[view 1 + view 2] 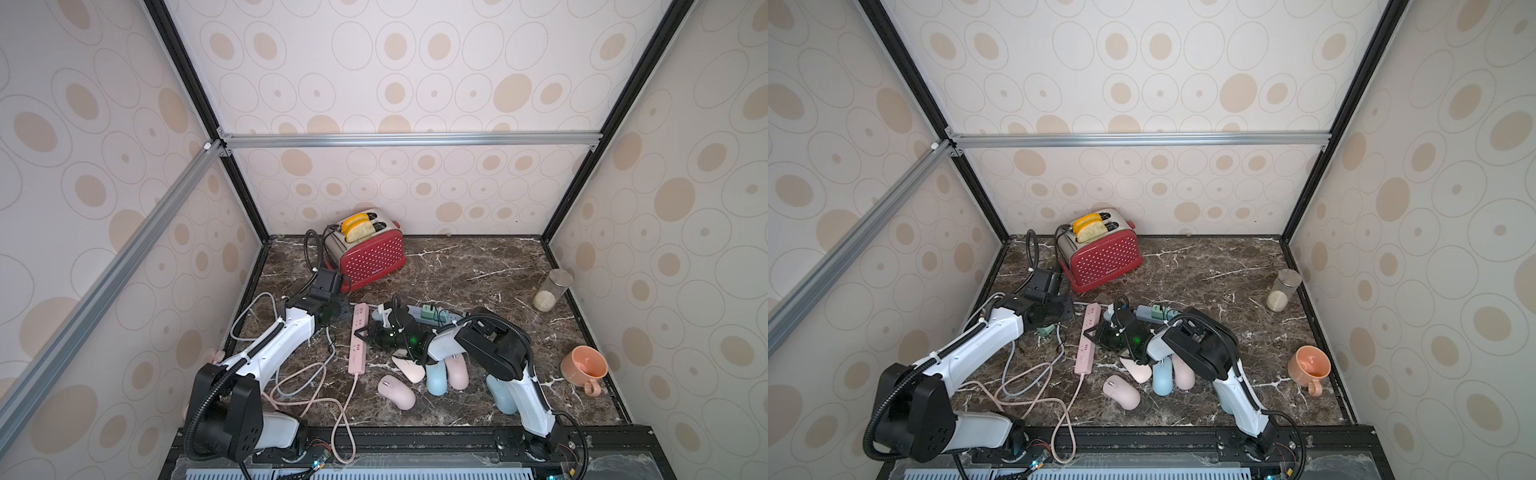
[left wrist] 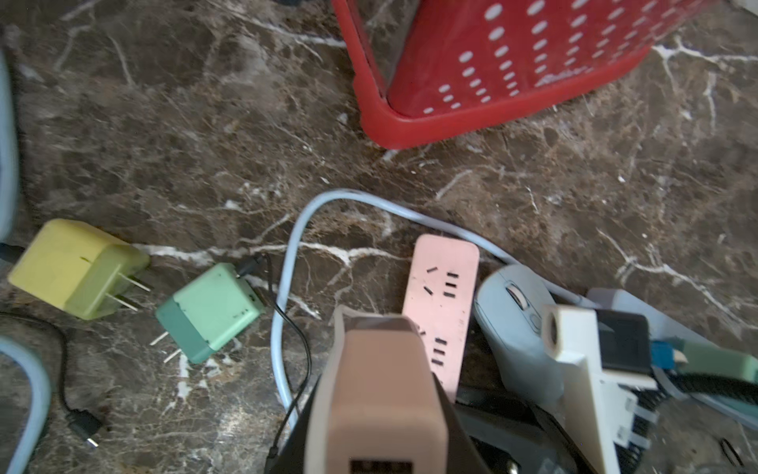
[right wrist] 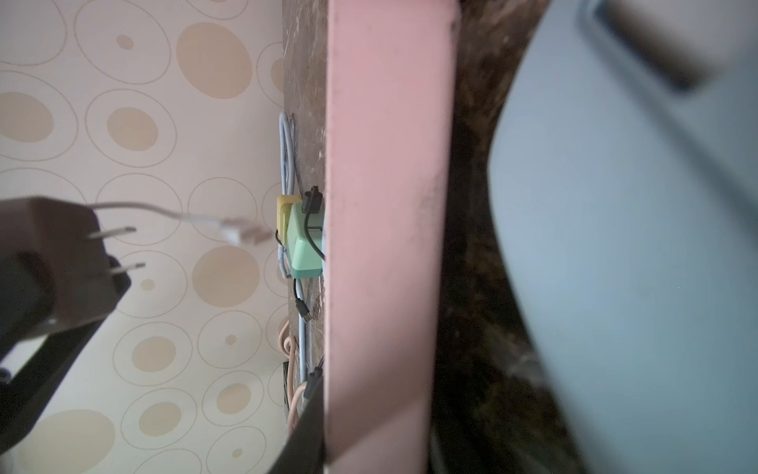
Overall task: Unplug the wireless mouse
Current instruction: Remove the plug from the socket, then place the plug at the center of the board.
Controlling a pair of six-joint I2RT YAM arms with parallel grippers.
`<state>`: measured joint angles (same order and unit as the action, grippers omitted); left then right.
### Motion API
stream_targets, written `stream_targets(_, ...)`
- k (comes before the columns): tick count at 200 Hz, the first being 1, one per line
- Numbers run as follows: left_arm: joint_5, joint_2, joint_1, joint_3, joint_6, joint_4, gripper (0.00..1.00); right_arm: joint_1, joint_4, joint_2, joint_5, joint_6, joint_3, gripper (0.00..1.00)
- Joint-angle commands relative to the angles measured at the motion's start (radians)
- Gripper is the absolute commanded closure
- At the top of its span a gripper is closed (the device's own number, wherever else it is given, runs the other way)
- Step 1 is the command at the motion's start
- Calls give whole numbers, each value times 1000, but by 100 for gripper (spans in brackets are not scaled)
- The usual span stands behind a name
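pink power strip: lying flat on the marble counter — I am taking it as my reference.
left gripper: hovering just beside the strip's far end, on the left-arm side, with its jaws pinching the tan adapter.
tan adapter: I am seeing its two prongs bare in the right wrist view, clear of the strip's sockets.
right gripper: meeting the strip at mid-length from the right-arm side, its tip overlapping the strip's edge. I cannot tell how its jaws are standing.
pale blue mouse: lying just beside the strip's far end, partly under the right wrist — I cannot tell whether a cable is joining it.
green adapter, yellow adapter: lying loose with prongs bare, on the strip's left-arm side.
pink mouse: resting near the strip's cord end.
red toaster: standing beyond the strip's far end.
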<state>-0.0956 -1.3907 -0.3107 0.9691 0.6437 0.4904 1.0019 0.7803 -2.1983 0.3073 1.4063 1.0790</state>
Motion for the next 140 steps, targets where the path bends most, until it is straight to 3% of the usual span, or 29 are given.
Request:
stream_targets(1, -138, -55, 33, 51, 34, -17, 100, -14, -179, -26, -85, -104, -24, 78)
stream_targets(47, -202, -203, 109, 97, 73, -44, 100, -15, -155, -35, -63, -113, -17, 78)
stream_targets(71, -126, -241, 171, 88, 126, -87, 100, -16, -153, -40, -53, -116, -11, 81)
stream_targets(81, -84, -261, 191, 89, 133, -104, 72, -16, -152, -41, -51, -116, -9, 81)
stream_targets(97, -38, -276, 205, 99, 139, -115, 48, -17, -156, -43, -48, -115, -5, 81)
stream_targets(116, -21, -252, 208, 96, 146, -124, 30, -18, -183, -44, -45, -121, 8, 81)
stream_targets(137, 9, -196, 210, 86, 159, -134, 20, -18, -240, -43, -44, -127, 28, 76)
stream_targets(140, 15, -184, 210, 84, 160, -136, 12, -18, -248, -42, -46, -127, 29, 74)
